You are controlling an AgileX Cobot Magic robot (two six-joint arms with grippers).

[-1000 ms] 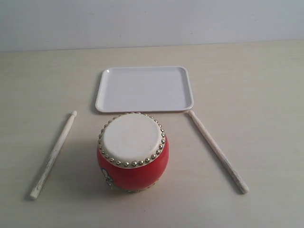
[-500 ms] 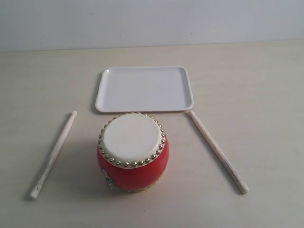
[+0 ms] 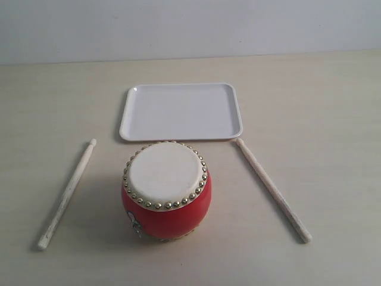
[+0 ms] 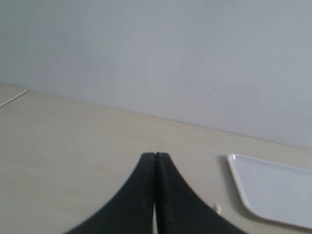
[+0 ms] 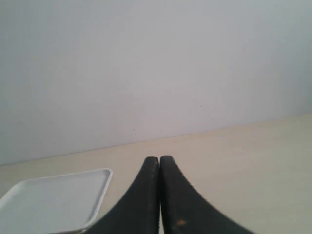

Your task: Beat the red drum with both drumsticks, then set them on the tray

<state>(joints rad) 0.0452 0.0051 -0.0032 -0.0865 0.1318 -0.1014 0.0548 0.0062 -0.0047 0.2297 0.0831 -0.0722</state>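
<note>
The red drum (image 3: 166,190) stands upright at the table's middle front, cream skin up. One drumstick (image 3: 66,193) lies flat to its left, the other drumstick (image 3: 272,188) flat to its right. The white tray (image 3: 181,111) lies just behind the drum, with nothing on it. Neither arm appears in the exterior view. My left gripper (image 4: 155,157) is shut, fingers together, holding nothing; a corner of the tray (image 4: 273,191) and a rounded stick tip (image 4: 216,208) show beside it. My right gripper (image 5: 159,160) is shut and holds nothing too, with the tray (image 5: 53,201) off to one side.
The pale wooden table (image 3: 321,107) runs back to a plain grey wall (image 3: 190,27). Nothing else lies on it.
</note>
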